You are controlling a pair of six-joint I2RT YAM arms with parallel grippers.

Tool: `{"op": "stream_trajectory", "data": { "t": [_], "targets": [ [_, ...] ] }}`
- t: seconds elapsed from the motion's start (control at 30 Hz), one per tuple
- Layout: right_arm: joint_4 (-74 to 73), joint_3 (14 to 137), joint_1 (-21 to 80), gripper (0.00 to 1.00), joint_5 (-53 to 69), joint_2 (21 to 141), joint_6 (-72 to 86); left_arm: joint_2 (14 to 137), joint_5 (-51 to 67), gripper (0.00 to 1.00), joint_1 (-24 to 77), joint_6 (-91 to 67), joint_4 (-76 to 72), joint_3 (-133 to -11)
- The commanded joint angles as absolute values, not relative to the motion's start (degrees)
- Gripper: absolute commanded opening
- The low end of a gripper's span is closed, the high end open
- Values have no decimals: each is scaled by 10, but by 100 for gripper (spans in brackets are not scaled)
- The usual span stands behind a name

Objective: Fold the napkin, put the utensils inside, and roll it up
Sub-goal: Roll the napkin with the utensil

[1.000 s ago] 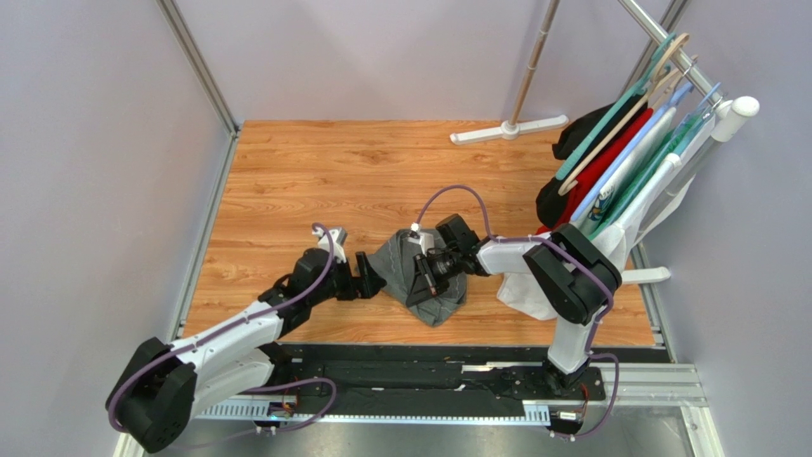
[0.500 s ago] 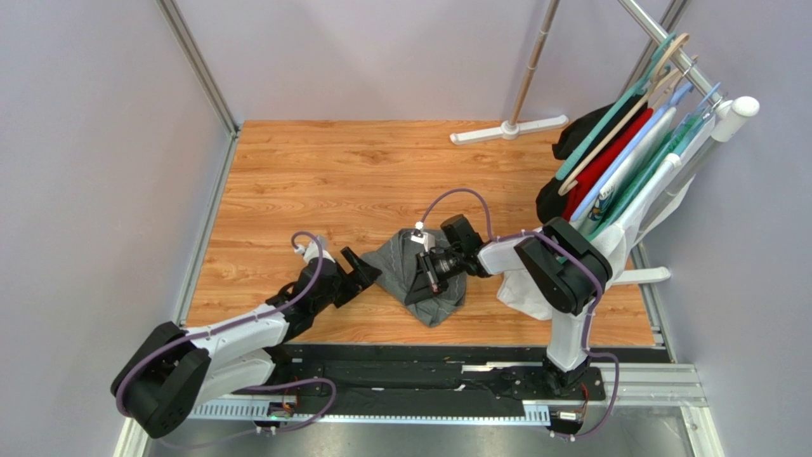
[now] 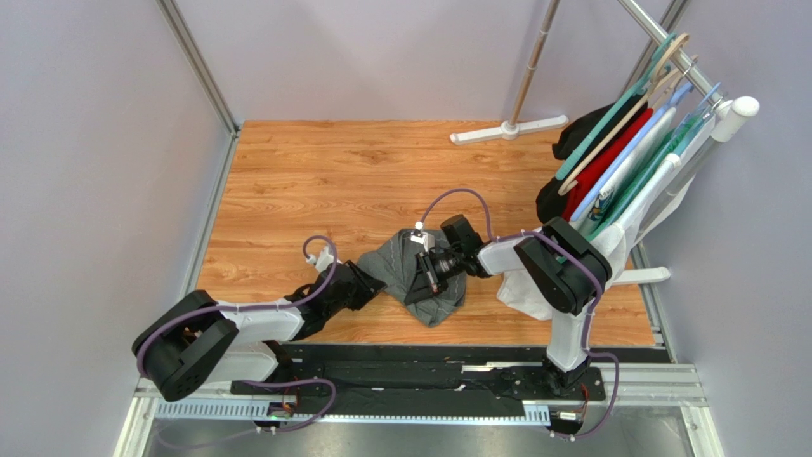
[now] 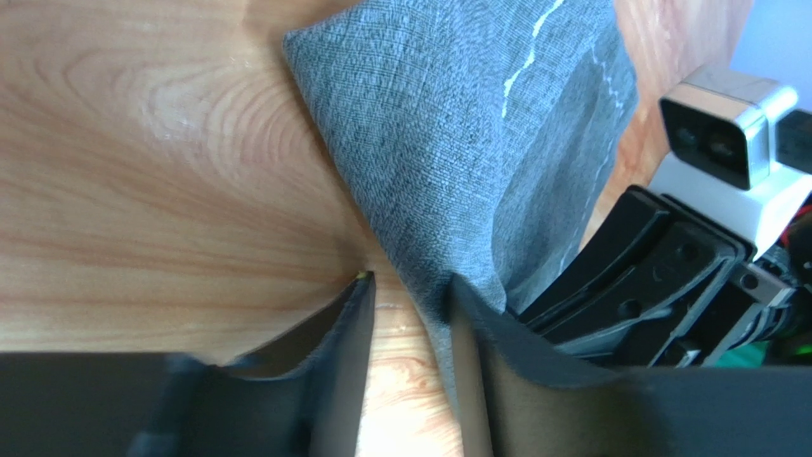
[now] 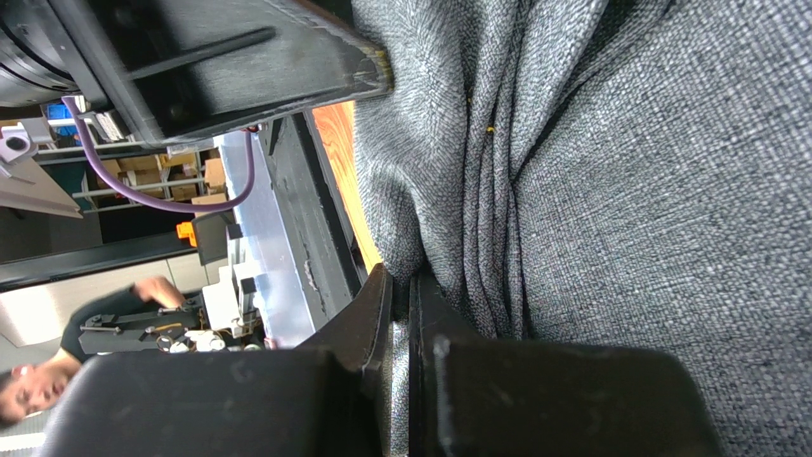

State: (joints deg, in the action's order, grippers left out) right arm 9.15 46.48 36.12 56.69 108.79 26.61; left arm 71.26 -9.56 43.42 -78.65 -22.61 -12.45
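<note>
A fold of the bunched napkin (image 3: 393, 263) is pinched by the right gripper (image 5: 401, 314), fingers closed. Its edge is straddled, unclamped, by the left gripper (image 4: 408, 362), fingers half open.

One napkin (image 3: 395, 259), two grippers, left gripper (image 4: 410, 290) and right gripper (image 5: 400, 286), one clothes rack (image 3: 667, 43).

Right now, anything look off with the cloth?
Yes: the napkin is a crumpled, creased heap between the two tools, not flat or squarely folded. Right tool pinches a bunched fold; left tool straddles its edge, jaws apart. No utensils visible.
</note>
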Motion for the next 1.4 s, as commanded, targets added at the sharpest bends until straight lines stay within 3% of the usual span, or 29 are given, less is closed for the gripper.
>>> {"op": "stream_trajectory", "data": {
  "t": [0.0, 0.2, 0.27, 0.37, 0.53, 0.87, 0.97, 1.07, 1.1, 1.2, 1.3, 1.37],
  "targets": [
    [105, 454, 359, 0, 518, 1112, 251, 716, -128, 33, 443, -800, -205, -121],
    [59, 466, 359, 0, 487, 1111, 217, 725, -156, 32, 445, -762, -206, -152],
    [57, 467, 359, 0, 483, 1113, 217, 733, -157, 36, 446, -761, -222, -152],
    [54, 469, 360, 0, 481, 1118, 216, 745, -160, 54, 446, -761, -245, -150],
    [48, 474, 360, 0, 479, 1118, 214, 784, -142, 56, 446, -766, -246, -162],
    [12, 483, 366, 0, 439, 1110, 190, 832, -142, 6, 451, -752, -284, -169],
    [2, 490, 370, 0, 418, 1100, 180, 818, -159, 2, 451, -729, -270, -177],
    [-32, 495, 374, 10, 382, 1068, 176, 809, -165, 1, 452, -706, -254, -188],
    [-40, 497, 375, 19, 372, 1056, 173, 805, -166, 1, 453, -697, -249, -189],
    [-90, 515, 392, 31, 305, 1002, 158, 798, -171, 1, 454, -684, -237, -199],
    [-116, 516, 402, 51, 249, 948, 158, 795, -176, 1, 454, -682, -233, -202],
    [-132, 512, 410, 54, 201, 912, 159, 794, -174, 1, 454, -679, -227, -207]
  ]
}}
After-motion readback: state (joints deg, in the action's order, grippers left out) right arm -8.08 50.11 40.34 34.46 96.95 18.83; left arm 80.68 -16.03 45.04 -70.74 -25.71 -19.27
